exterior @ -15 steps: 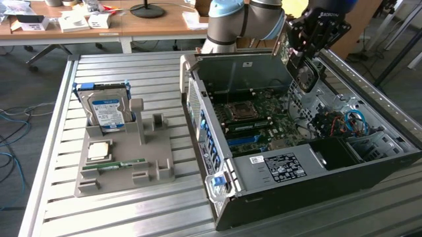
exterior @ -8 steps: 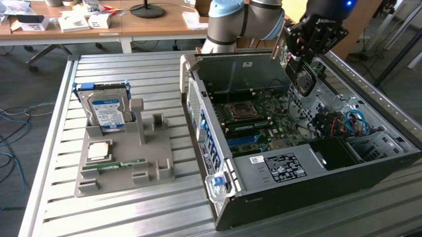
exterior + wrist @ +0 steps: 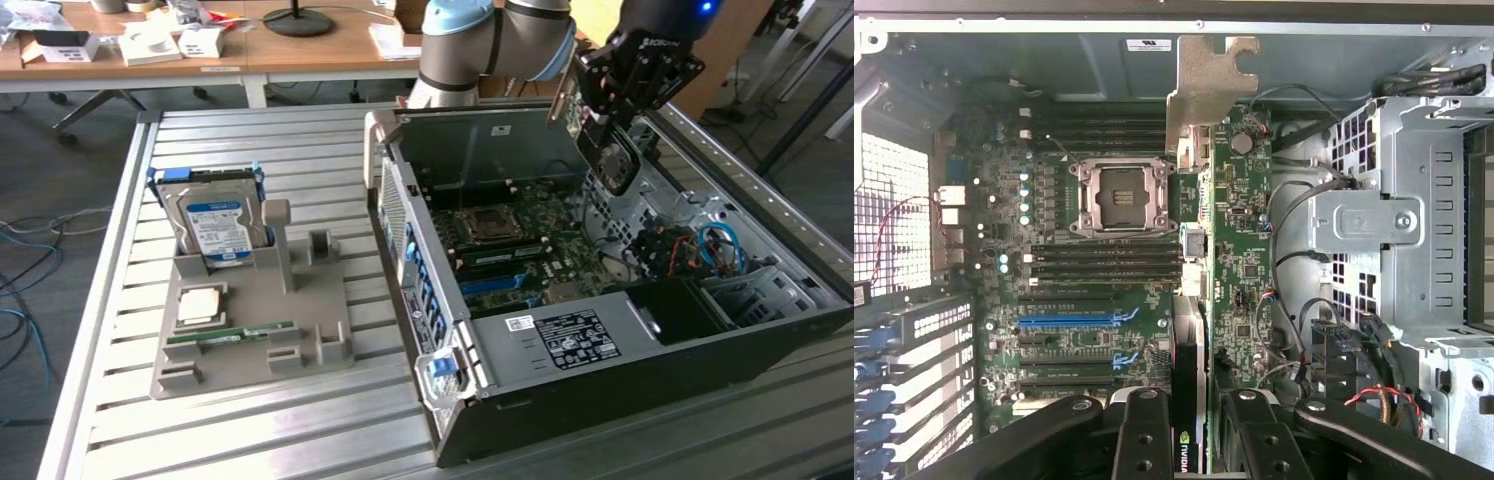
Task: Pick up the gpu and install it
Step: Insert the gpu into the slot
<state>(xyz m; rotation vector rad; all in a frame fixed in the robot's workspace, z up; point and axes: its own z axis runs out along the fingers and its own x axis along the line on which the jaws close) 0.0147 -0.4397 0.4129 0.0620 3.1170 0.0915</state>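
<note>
Hanging above the large open dark-grey metal computer case (image 3: 574, 395) and its green motherboard (image 3: 989, 330) with an empty blue plastic slot (image 3: 1069, 321), the thin flat green-boarded gpu (image 3: 1242, 250) with a pale silver bracket is clamped edge-on in the black two-fingered gripper (image 3: 1194, 420), so pickup looks done and seating remains.

Arm (image 3: 494, 40) angled down, end effector (image 3: 1199, 405) clamped on gpu (image 3: 1240, 240)
</note>
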